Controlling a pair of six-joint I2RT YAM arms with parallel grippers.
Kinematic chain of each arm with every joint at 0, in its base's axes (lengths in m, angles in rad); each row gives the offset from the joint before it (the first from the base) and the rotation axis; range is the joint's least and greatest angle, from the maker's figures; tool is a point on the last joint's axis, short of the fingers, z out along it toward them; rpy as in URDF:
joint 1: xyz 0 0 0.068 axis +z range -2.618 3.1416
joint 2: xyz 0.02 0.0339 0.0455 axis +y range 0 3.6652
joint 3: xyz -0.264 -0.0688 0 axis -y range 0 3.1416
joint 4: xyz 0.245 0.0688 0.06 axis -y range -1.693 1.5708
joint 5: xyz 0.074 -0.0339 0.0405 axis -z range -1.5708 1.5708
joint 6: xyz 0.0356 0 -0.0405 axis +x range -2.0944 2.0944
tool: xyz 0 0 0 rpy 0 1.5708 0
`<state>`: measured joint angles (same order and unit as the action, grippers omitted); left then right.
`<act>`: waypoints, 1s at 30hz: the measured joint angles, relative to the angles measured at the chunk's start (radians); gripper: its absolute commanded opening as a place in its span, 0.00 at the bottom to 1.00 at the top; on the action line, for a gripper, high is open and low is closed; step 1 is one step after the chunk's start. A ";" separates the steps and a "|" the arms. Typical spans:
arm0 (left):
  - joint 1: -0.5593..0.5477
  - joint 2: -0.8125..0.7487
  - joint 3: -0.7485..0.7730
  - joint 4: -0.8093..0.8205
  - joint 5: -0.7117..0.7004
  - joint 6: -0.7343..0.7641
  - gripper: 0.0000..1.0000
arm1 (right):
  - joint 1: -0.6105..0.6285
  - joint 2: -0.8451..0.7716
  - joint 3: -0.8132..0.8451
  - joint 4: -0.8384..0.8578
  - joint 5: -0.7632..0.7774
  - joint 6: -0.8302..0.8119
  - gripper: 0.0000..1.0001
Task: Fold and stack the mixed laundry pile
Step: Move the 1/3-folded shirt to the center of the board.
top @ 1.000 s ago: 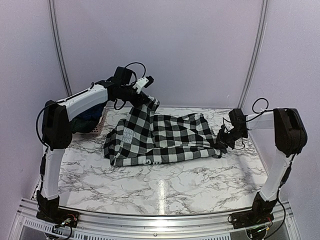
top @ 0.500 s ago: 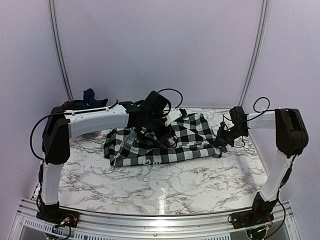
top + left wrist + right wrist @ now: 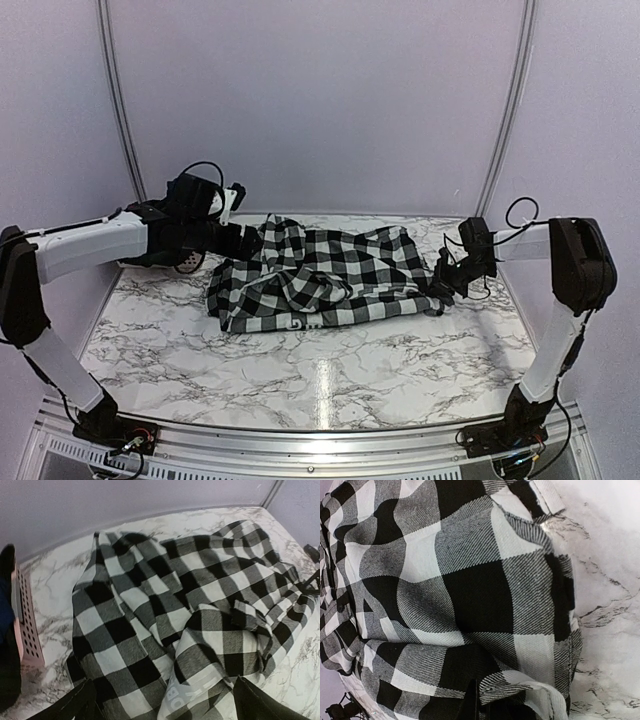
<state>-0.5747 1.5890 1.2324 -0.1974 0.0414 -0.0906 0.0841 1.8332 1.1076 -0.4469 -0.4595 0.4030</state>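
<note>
Black-and-white check shirt (image 3: pixel 320 275) lies crumpled on the table (image 3: pixel 300 380) just beside the pink perforated basket (image 3: pixel 27 625), which holds dark blue cloth (image 3: pixel 4 610) (mostly out of view). A second ago the left gripper (image 3: pixel 255 240) held the shirt's corner aloft near the basket; now it gapes wide and empty, the corner dropped, while the right gripper (image 3: pixel 443 285) stays clamped on the shirt's edge farthest from the basket.

Right wrist cam's basically all shirt (image 3: pixel 470 595) for me: big black-and-white checks, rumpled and bunched up along the bottom. White marble desk (image 3: pixel 607 580) shows down the right side, the shirt's edge lying on it.
</note>
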 measured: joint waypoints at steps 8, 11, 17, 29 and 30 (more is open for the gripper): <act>0.061 0.092 -0.160 0.018 -0.014 -0.267 0.96 | 0.000 -0.008 -0.071 0.036 -0.022 -0.016 0.00; 0.085 0.138 -0.193 0.034 0.024 -0.338 0.91 | 0.000 -0.039 -0.116 0.054 -0.029 -0.016 0.00; 0.089 0.142 -0.293 0.072 0.084 -0.424 0.88 | 0.005 -0.147 -0.251 0.061 -0.052 -0.014 0.00; 0.075 -0.293 -0.563 -0.173 0.120 -0.452 0.99 | 0.144 -0.581 -0.552 -0.110 -0.144 0.058 0.74; 0.075 -0.330 -0.557 -0.192 0.110 -0.439 0.99 | 0.143 -0.624 -0.532 -0.141 -0.134 0.058 0.76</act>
<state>-0.4995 1.2594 0.6754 -0.3889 0.1516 -0.5297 0.2272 1.2091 0.5758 -0.5880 -0.5938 0.4606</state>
